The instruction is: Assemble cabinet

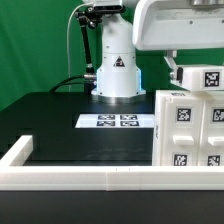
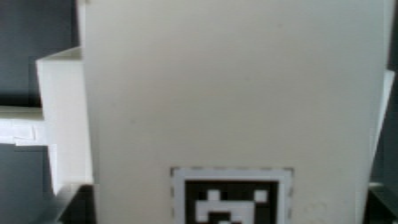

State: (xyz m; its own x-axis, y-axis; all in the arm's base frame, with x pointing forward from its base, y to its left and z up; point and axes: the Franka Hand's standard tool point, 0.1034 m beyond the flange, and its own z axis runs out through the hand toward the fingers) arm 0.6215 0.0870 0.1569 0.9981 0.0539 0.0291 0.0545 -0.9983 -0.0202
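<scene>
The cabinet (image 1: pixel 186 128) is a large white box with black-and-white tags on its faces, standing at the exterior view's right behind the front rail. A white tagged block (image 1: pixel 206 78) is held just above its top. My gripper (image 1: pixel 177 66) comes down from the upper right and is closed on that block's left and right sides. In the wrist view the block's white face (image 2: pixel 231 90) fills almost the whole frame, with one tag (image 2: pixel 231 198) at its lower edge. My fingers show at the lower left and right corners there.
The marker board (image 1: pixel 118 121) lies flat on the black table in front of the robot's base (image 1: pixel 116 72). A long white rail (image 1: pixel 90 177) edges the table's front and turns back at the left corner (image 1: pixel 18 150).
</scene>
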